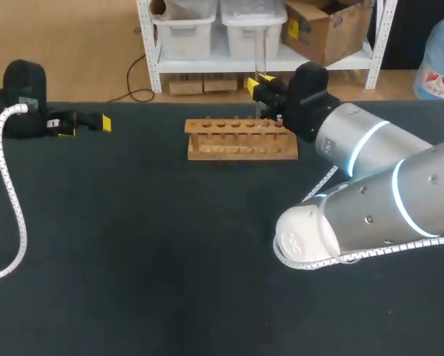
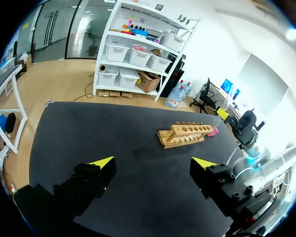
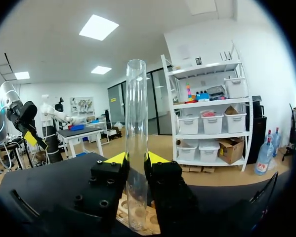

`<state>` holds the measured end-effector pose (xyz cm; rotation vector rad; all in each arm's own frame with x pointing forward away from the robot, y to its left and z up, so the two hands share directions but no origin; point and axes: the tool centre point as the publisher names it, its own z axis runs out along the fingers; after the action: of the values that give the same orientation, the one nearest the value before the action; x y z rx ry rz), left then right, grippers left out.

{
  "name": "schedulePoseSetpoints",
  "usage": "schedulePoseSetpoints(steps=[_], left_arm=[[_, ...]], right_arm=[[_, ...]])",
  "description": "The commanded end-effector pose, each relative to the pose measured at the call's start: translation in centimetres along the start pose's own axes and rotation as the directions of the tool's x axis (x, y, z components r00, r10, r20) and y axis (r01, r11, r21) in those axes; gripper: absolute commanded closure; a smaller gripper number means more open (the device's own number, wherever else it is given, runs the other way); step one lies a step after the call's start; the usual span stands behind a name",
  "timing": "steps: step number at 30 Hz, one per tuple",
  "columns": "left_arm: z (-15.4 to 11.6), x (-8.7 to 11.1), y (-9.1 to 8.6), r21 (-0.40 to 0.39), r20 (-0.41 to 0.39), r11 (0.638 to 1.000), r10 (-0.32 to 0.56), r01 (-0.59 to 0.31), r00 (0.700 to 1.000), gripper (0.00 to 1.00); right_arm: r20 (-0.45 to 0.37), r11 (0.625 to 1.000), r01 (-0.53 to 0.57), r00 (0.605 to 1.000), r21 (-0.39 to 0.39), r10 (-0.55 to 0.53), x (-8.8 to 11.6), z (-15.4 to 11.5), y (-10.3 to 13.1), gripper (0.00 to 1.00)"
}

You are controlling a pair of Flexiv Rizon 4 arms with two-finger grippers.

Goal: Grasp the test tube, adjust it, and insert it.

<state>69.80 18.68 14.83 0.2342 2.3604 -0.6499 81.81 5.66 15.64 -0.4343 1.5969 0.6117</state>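
A clear glass test tube (image 3: 136, 143) stands upright between my right gripper's (image 3: 136, 159) yellow-tipped fingers, which are shut on it. In the head view that gripper (image 1: 260, 85) hovers just above the right end of the wooden rack (image 1: 241, 139), and the tube (image 1: 260, 63) rises faintly above it. The tube's lower end hangs over the rack (image 3: 138, 219), close to its top. My left gripper (image 1: 88, 123) rests open at the table's far left edge; from its own wrist view, the left gripper (image 2: 152, 170) has nothing between its fingers, and the rack (image 2: 185, 135) lies well ahead.
The black table (image 1: 133, 245) stretches wide in front of the rack. My right arm's grey links (image 1: 370, 193) cross the right half of the table. A white cable (image 1: 14, 215) loops down the left side.
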Motion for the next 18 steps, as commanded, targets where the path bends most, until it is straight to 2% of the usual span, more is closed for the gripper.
schedulePoseSetpoints(steps=[1,18], left_arm=[[0.0,0.0,0.0,-0.002,-0.001,1.000,-0.001,0.001,1.000,0.00],[0.0,0.0,0.0,-0.002,-0.001,1.000,-0.001,0.001,1.000,0.00]], right_arm=[[0.001,1.000,-0.001,1.000,0.004,0.001,0.2,0.4,-0.3,1.00],[0.008,1.000,-0.025,1.000,0.018,0.025,1.2,1.0,-1.2,1.00]])
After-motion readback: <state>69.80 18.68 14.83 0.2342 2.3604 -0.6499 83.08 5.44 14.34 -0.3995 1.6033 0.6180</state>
